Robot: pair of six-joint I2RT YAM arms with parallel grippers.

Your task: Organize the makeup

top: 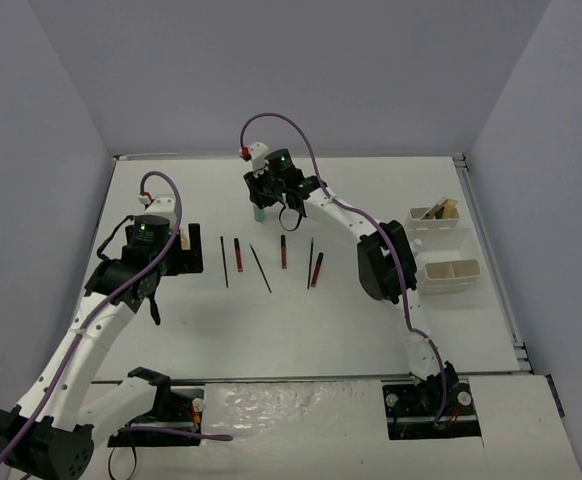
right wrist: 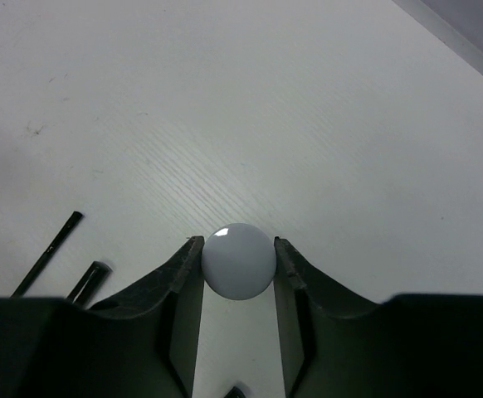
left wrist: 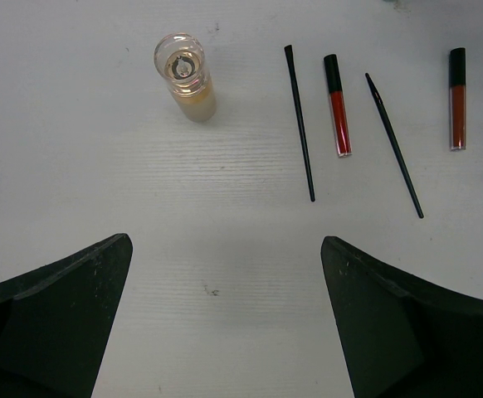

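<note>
Right claw [right wrist: 238, 244]: narrow; its two dark fingers pressed on both sides of the round, glossy pale cap [right wrist: 239, 265] of the green-based bottle [top: 258, 214].
Green-based bottle: upright, at the far side, beyond the row of sticks.
Left claw [left wrist: 226, 242]: wide, with nothing between its matte black fingers.
Beige bottle [left wrist: 186, 76]: a small cylinder with a clear cap, upright, left of the sticks.
Sticks: three thin black sticks [left wrist: 300, 123], one of them pointed, and three red tubes [left wrist: 337, 105] with black caps, all flat and nearly parallel.
Table [left wrist: 225, 191]: white, with a fine grain.
Tray [top: 451, 272]: white plastic with compartments, well apart on the right.
</note>
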